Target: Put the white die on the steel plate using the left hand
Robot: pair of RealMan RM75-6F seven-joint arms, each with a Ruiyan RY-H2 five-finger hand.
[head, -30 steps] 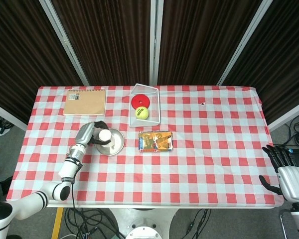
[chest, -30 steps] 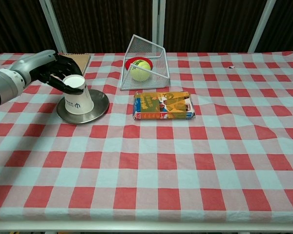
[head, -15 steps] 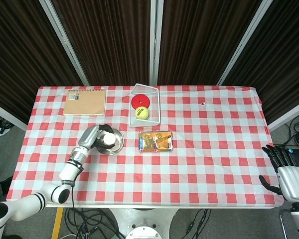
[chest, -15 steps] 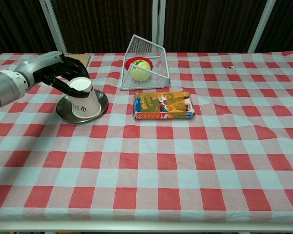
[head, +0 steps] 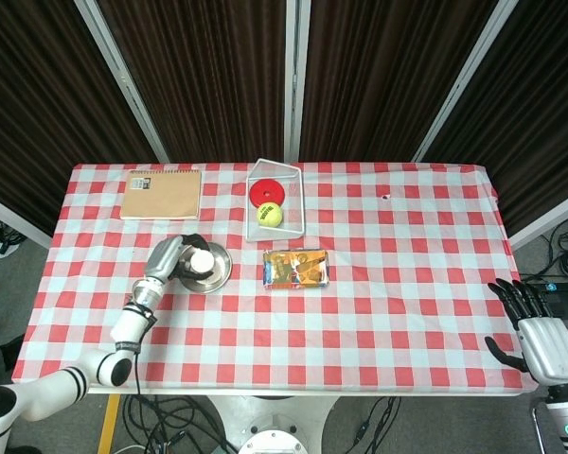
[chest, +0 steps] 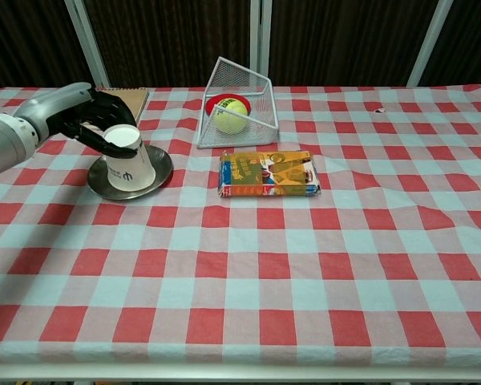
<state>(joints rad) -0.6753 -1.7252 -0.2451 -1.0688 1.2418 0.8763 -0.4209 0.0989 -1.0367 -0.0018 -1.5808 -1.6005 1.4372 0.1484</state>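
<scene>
1 cup, 1 steel plate

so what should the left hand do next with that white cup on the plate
Probably open the fingers and draw back: the left hand grips the upturned white cup, which already sits on the steel plate.

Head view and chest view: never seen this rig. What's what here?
It is a two-armed robot at a table with a checked cloth. The head view looks down from above; the chest view looks across from lower down. The left robot hand grips an upturned white paper cup standing on the steel plate. The right robot hand hangs open off the table's edge. Also there: a notebook, a snack packet, and a wire basket holding a tennis ball. No die shows.
</scene>
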